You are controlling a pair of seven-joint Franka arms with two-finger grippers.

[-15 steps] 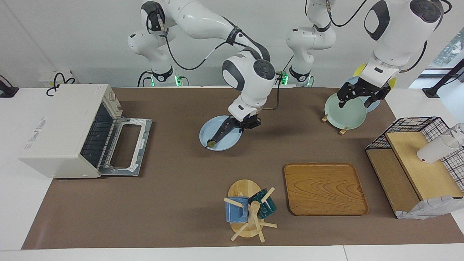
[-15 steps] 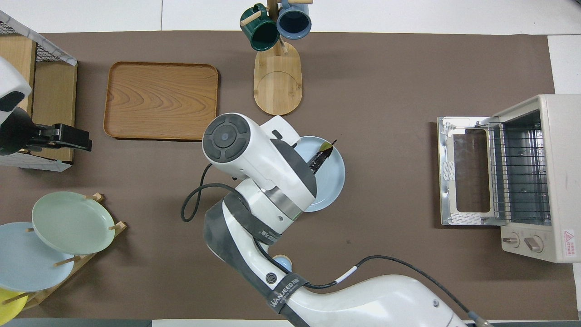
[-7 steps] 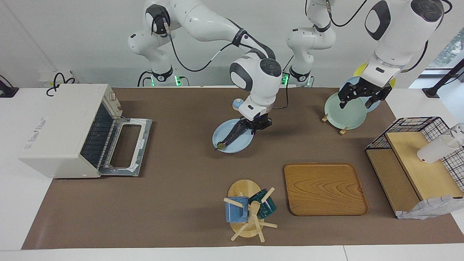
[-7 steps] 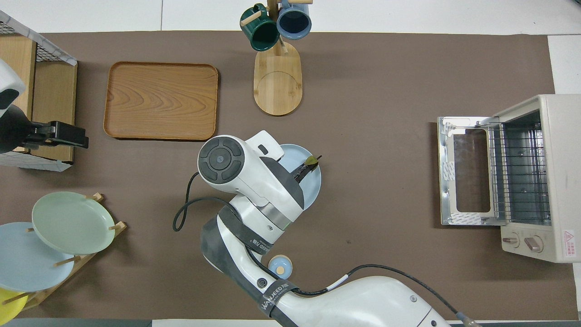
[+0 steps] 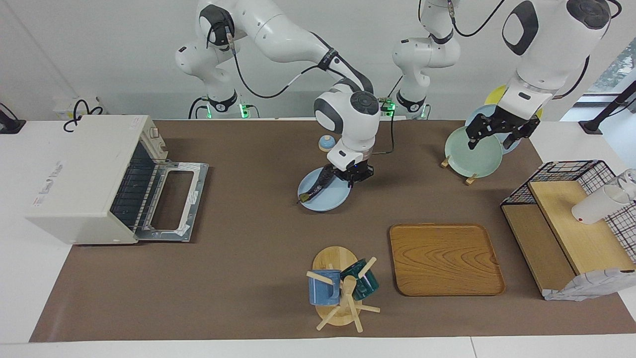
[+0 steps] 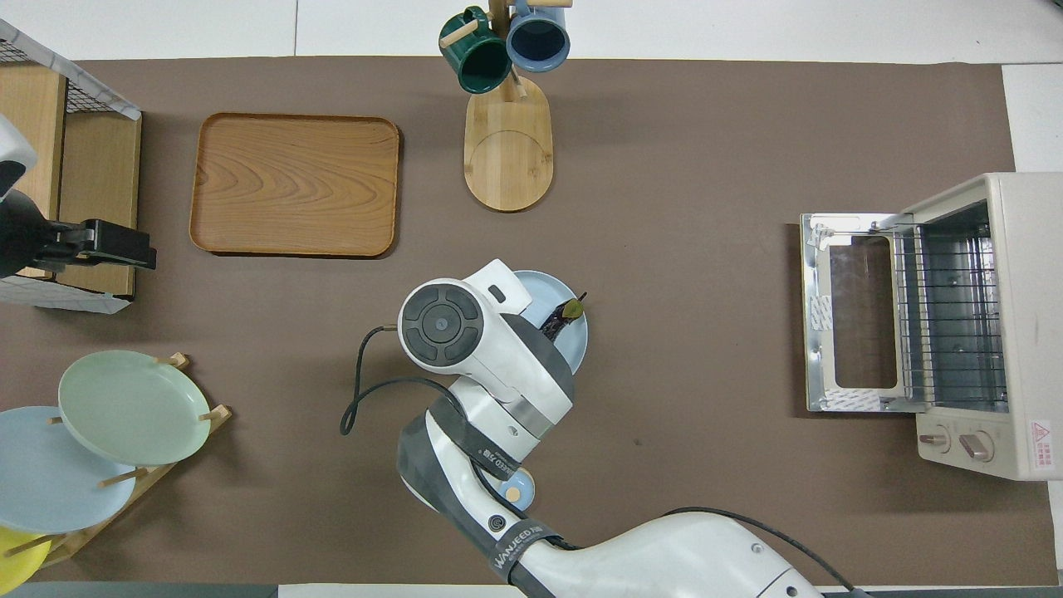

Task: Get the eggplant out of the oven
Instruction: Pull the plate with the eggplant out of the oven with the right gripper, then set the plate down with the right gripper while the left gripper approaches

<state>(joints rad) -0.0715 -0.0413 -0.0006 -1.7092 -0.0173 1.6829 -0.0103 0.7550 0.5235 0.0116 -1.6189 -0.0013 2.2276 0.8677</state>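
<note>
Eggplant out of oven, on blue plate

R gripper [image 5: 346, 175] clamped on eggplant [image 5: 315, 188] over blue plate [image 5: 332, 199] mid-table; oven [image 5: 84, 179] door down. L gripper [image 5: 498, 131] fingers spread, high beside wooden shelf.

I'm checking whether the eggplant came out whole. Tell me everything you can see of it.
The eggplant is long, slim and dark purple-black, with a small greenish-brown stem tip. It looks whole where it shows. It slants over the light blue plate in the middle of the table, stem end low at the plate's rim, the other end raised in the shut right gripper. Whether the stem touches the plate cannot be told. It is well clear of the open oven.
</note>
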